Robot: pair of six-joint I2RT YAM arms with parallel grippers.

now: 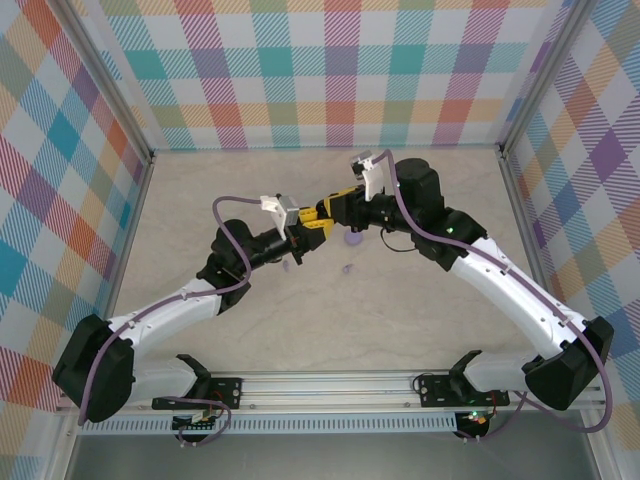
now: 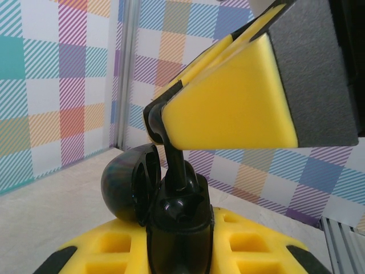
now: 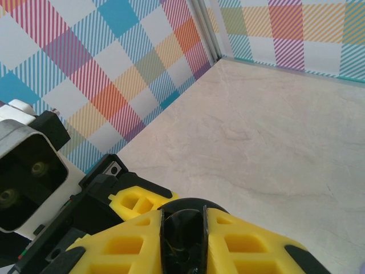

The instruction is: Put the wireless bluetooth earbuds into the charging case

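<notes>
2 white arms [image 1: 170,305] with black joints [image 1: 225,262], purple cables [image 1: 222,210] and yellow pincer fingers [image 2: 228,108].

- Both arms are stretched in over the table: the left arm [image 1: 170,310] leans up and to the right, and the right arm [image 1: 510,290] leans up and to the left.
- The left gripper [image 1: 312,230] and the right gripper [image 1: 328,210] meet tip to tip, with the right one just above and beyond the left.
- From the left wrist, the left's yellow fingers [image 2: 114,248] are pinched tight on a black case [image 2: 179,222]. The right's closed tips hang right over it, nipping a slim black piece [image 2: 171,151].
- From the right wrist, its fingers [image 3: 239,245] sit nearly together, with something glossy black wedged between them.
</notes>
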